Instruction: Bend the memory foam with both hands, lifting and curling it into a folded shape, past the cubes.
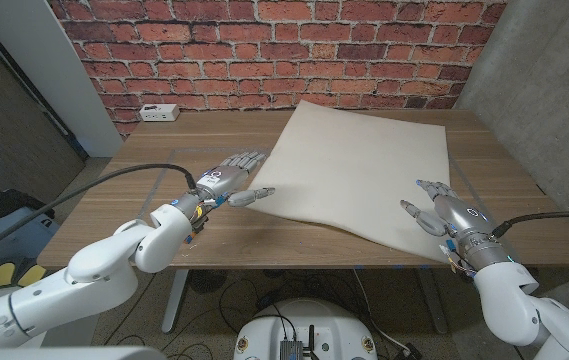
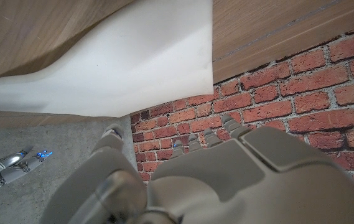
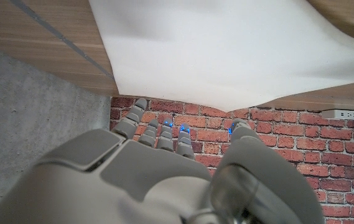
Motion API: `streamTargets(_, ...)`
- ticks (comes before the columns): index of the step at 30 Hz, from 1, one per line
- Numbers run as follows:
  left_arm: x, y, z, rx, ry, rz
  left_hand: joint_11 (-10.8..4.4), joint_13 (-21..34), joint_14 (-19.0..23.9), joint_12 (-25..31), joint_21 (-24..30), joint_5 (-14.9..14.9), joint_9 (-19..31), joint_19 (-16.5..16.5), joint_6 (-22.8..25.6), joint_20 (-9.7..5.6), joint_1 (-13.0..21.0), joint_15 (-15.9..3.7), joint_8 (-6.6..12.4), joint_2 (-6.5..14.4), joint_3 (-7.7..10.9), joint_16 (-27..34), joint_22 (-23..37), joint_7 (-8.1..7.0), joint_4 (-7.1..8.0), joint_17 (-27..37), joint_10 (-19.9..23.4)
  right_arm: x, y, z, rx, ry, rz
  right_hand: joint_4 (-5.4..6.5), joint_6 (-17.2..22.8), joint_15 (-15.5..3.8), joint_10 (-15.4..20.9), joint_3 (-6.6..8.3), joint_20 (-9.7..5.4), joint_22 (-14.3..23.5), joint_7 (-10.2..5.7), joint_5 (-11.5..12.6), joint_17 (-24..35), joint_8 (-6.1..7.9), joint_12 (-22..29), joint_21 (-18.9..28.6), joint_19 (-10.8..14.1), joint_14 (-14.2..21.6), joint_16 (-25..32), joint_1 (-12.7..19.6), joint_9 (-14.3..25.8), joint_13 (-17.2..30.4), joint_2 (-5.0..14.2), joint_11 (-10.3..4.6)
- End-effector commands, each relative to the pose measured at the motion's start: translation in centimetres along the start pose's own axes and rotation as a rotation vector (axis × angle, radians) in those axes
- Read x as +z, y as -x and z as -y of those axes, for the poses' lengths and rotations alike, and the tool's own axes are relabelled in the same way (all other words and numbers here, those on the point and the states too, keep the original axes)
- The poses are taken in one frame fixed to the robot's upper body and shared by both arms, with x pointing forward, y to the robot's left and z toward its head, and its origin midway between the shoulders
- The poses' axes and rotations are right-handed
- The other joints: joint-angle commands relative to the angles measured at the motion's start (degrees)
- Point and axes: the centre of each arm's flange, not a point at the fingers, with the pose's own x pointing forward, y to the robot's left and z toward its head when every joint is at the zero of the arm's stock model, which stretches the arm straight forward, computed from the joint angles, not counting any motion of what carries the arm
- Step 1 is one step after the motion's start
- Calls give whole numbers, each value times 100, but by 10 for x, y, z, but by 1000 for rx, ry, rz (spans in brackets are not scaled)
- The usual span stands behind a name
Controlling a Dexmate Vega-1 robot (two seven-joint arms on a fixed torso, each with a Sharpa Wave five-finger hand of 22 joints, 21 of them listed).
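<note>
One sheet of memory foam, cream, large and thin, lies on the wooden table, skewed so its corners point off-square; it covers most of the table's right half. Its near edge is already wavy and slightly raised, which suggests a soft, limp, light material that sags under its own weight and recovers slowly; likely grippy rather than slippery, not fragile.

Left hand: at the sheet's left near corner, fingers spread and extended, thumb reaching to the foam's edge; holding nothing. Whether the thumb touches the edge cannot be told.

Right hand: over the sheet's right near corner, fingers apart, gripping nothing; contact with the foam unclear.

Suggested hold: pinch both near corners, thumb under and fingers on top, then lift together and curl away toward the wall.

Also present: white power strip at the far left edge; brick wall behind. No cubes visible.
</note>
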Motion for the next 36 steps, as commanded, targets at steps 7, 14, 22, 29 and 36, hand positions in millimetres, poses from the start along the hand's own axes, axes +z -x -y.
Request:
streamTargets(7, -2, 13, 10, -22, -38, -7, -53, 8, -391, 21, 28, -11, 33, 52, 13, 3, 138, -37, 36, 2, 14, 35, 9, -62, -86, 15, -81, 5, 15, -25, 29, -14, -6, -7, 70, 20, 68, 56, 18, 22, -1, -26, 5, 6, 2, -33, 56, 43, -10, 43, 19, 20, -42, 25)
streamTargets(14, -1, 15, 14, -32, -52, -1, -63, 8, -373, 19, 36, -8, 33, 92, 17, 12, 185, -40, 34, -9, 18, 35, 7, -72, -128, 15, -74, 9, 18, -35, 42, -18, -7, -13, 83, 26, 75, 48, 30, 22, 6, -34, 4, 6, -3, -36, 60, 48, -14, 35, 19, 20, -80, 31)
streamTargets(22, -2, 17, 19, -47, -78, -7, -73, 8, -336, 15, 56, 2, 35, 186, 11, 15, 296, -31, 32, -30, 33, 37, 4, -84, -219, 14, -60, 12, 20, -45, 56, -12, -14, -58, 97, 22, 83, 77, 31, 22, 8, -30, -8, 4, -9, -39, 72, 53, -25, 89, 19, 20, -81, 28)
streamTargets(29, 0, 15, 24, -61, -106, -10, -93, 8, -296, 16, 65, 5, 36, 247, 14, 29, 395, -27, 34, -34, 52, 41, 3, -84, -293, 13, -34, 12, 22, -51, 65, 0, -18, -108, 102, 19, 98, 107, 21, 20, 5, -27, -16, 1, -11, -38, 95, 68, -29, 149, 17, 19, -83, 36)
streamTargets(36, 4, 12, 26, -67, -148, -13, -82, 9, -198, 12, 101, 11, 39, 402, -20, 62, 551, -33, 28, -47, 80, 56, 0, -93, -401, 13, -11, 10, 22, -55, 71, 17, -29, -186, 109, 1, 113, 140, 33, 17, 1, -27, -24, -2, -15, -37, 125, 95, -30, 235, 15, 16, -107, 16)
